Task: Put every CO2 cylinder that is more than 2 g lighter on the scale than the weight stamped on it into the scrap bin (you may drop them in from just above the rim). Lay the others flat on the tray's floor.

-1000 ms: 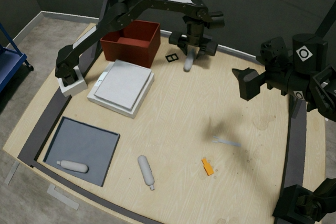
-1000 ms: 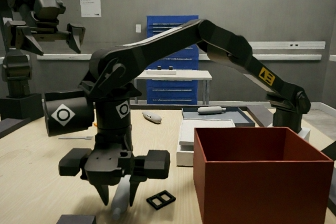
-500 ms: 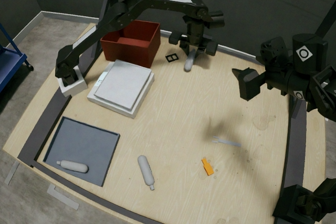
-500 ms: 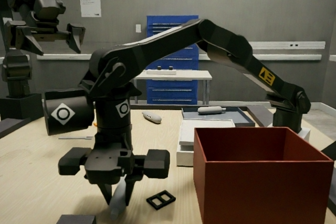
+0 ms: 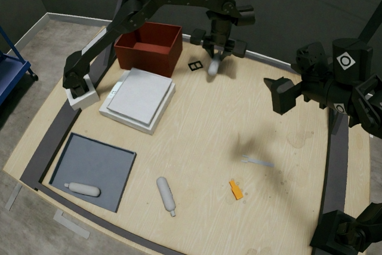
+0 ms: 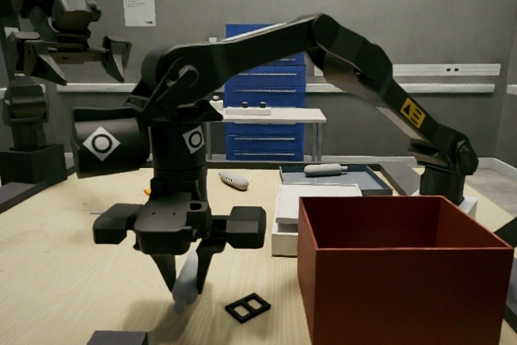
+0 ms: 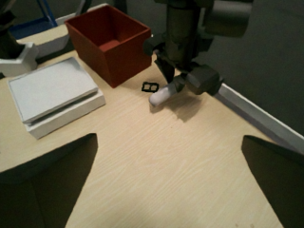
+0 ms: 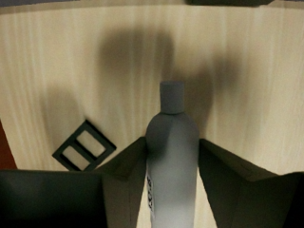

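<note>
My right gripper point(image 5: 217, 58) point(image 6: 187, 291) point(image 8: 171, 144) is shut on a grey CO2 cylinder point(image 5: 212, 68) point(image 6: 187, 274) point(image 7: 161, 96) point(image 8: 173, 190), at or just above the table beside the bin. Its stamp is partly visible but unreadable. A second cylinder point(image 5: 166, 194) point(image 6: 234, 181) lies on the table right of the tray in the top view. A third cylinder point(image 5: 83, 189) point(image 6: 322, 170) lies flat in the blue-grey tray point(image 5: 92, 159). The red scrap bin point(image 5: 144, 57) point(image 6: 405, 291) shows no cylinder inside. The scale point(image 5: 140, 94) point(image 7: 52, 90) bears nothing. My left gripper point(image 6: 92, 81) point(image 7: 168, 141) is open, raised and empty.
A small black frame point(image 5: 195, 65) point(image 6: 248, 307) point(image 8: 83, 147) lies between the held cylinder and the bin. An orange piece point(image 5: 236, 189) and a light grey fork-like tool point(image 5: 259, 161) lie on the table point(image 5: 200, 135). The right arm arches over the bin's back side.
</note>
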Robot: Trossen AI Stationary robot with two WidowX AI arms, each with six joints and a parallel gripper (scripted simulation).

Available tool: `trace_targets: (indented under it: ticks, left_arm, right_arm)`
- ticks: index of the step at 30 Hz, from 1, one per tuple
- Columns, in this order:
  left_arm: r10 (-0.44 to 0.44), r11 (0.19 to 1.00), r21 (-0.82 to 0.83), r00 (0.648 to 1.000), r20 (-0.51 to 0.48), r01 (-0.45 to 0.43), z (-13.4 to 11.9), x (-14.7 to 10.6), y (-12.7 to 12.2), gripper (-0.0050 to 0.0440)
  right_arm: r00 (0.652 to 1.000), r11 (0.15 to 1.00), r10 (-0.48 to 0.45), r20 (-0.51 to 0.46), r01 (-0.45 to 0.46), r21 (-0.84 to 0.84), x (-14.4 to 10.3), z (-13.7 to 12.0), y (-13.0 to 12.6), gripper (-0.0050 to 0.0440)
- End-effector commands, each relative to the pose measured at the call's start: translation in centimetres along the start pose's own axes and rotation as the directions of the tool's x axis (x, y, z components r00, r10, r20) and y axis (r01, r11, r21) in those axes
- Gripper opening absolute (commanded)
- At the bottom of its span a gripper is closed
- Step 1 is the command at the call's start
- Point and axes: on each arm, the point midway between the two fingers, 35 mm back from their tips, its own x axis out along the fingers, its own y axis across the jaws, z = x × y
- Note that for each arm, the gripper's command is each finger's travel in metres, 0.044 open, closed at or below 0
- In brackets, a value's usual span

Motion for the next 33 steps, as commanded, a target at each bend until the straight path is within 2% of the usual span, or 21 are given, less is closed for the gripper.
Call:
trace_targets:
  ticks: [1, 6, 10, 12, 13, 16, 23, 27, 29, 33]
  left_arm:
    - [0.0, 1.0, -0.002, 1.0, 0.026, 0.0, 0.9, -0.5, 0.0, 0.044]
    - [0.013, 0.997, 0.071, 1.0, 0.012, -0.014, 0.3, 0.1, 0.6, 0.044]
    - [0.04, 0.96, 0.278, 0.999, 0.006, -0.04, -0.1, 0.6, 2.1, 0.044]
    - [0.04, 0.96, 0.278, 0.999, 0.006, -0.04, -0.1, 0.6, 2.1, 0.044]
    - [0.049, 0.941, 0.336, 0.999, 0.011, -0.05, 0.1, 0.7, 2.5, 0.044]
    - [0.075, 0.863, 0.501, 0.997, 0.007, -0.068, -0.3, 1.1, 3.9, 0.044]
    - [0.124, 0.649, 0.756, 0.992, 0.008, -0.087, -0.6, 1.7, 6.3, 0.044]
    - [0.152, 0.492, 0.867, 0.988, 0.006, -0.081, -0.9, 1.9, 7.8, 0.044]
    - [0.152, 0.492, 0.867, 0.988, 0.006, -0.081, -0.9, 1.9, 7.8, 0.044]
    - [0.186, 0.278, 0.959, 0.983, 0.003, -0.056, -1.3, 2.2, 9.6, 0.044]
  right_arm:
    - [0.996, 0.997, -0.074, 0.055, 0.074, -0.003, -4.6, 0.1, -0.8, -0.0003]
    - [0.997, 0.998, -0.067, 0.042, 0.067, -0.003, -5.9, -3.6, -1.2, -0.0005]
    - [0.997, 0.998, -0.068, 0.031, 0.068, -0.003, -8.2, -9.3, -1.2, -0.0035]
    - [0.997, 0.998, -0.068, 0.031, 0.068, -0.003, -8.2, -9.3, -1.2, -0.0035]
    - [0.997, 0.998, -0.066, 0.031, 0.066, -0.003, -8.6, -10.6, -1.1, -0.0043]
    - [0.998, 0.998, -0.065, 0.021, 0.065, -0.003, -9.9, -14.4, -0.3, -0.005]
    - [0.998, 0.998, -0.059, 0.011, 0.059, -0.003, -11.5, -20.5, 2.1, -0.005]
    - [0.998, 0.998, -0.055, 0.006, 0.055, -0.003, -12.2, -23.5, 4.0, -0.005]
    - [0.998, 0.998, -0.055, 0.006, 0.055, -0.003, -12.2, -23.5, 4.0, -0.005]
    - [0.999, 0.999, -0.05, 0.001, 0.05, -0.002, -12.6, -26.6, 6.5, -0.005]
